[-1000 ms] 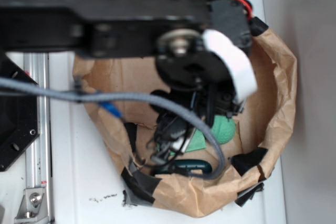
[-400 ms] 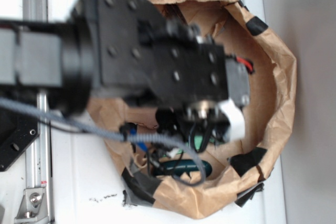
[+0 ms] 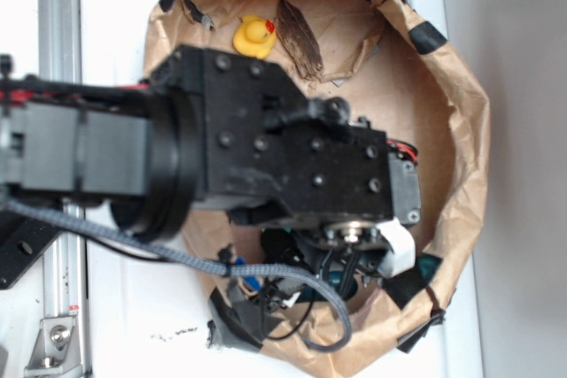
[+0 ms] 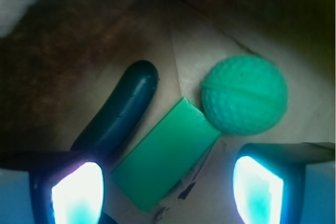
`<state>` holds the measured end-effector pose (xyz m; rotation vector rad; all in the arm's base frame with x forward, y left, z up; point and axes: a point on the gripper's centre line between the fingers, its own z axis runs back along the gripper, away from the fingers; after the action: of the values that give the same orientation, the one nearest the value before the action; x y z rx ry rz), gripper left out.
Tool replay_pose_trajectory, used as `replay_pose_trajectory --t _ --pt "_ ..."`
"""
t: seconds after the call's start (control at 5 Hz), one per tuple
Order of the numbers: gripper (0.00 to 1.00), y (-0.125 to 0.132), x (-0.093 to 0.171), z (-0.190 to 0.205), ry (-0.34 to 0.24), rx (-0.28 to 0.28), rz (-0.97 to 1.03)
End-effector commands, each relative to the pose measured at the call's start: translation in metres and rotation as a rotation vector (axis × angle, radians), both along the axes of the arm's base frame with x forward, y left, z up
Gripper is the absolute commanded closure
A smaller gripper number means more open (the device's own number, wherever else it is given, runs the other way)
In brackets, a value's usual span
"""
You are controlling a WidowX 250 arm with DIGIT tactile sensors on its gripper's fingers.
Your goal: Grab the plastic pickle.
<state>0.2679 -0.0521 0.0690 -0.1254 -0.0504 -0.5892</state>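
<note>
Now | claw [image 4: 167, 192] agape | pickle [image 4: 118, 114] beside green block [image 4: 165, 153]

A white table [image 3: 133, 307] holds a round nest of crumpled brown paper [image 3: 461, 130], patched with black tape. On the paper floor inside lie a dark green pickle [image 4: 118, 111], a light green block [image 4: 165, 158] close to it, and a dimpled green ball [image 4: 244, 94] beside the block. A yellow rubber duck [image 3: 254, 35] sits near the far wall.

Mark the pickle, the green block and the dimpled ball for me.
plastic pickle [image 4: 122, 109]: wrist view, middle of its dark body.
green block [image 4: 165, 153]: wrist view, centre of its top face.
dimpled ball [image 4: 244, 94]: wrist view, centre.
</note>
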Motion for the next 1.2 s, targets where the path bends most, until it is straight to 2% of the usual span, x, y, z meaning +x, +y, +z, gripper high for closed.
replay_pose_trajectory --t 0.0,0.8,1.0 --pt "0.0 0.001 -0.012 0.028 -0.093 0.265 0.285" --pt "0.0 0.001 -0.012 0.028 -0.093 0.265 0.285" --pt "0.0 -0.009 -0.004 0.021 -0.175 0.042 0.205"
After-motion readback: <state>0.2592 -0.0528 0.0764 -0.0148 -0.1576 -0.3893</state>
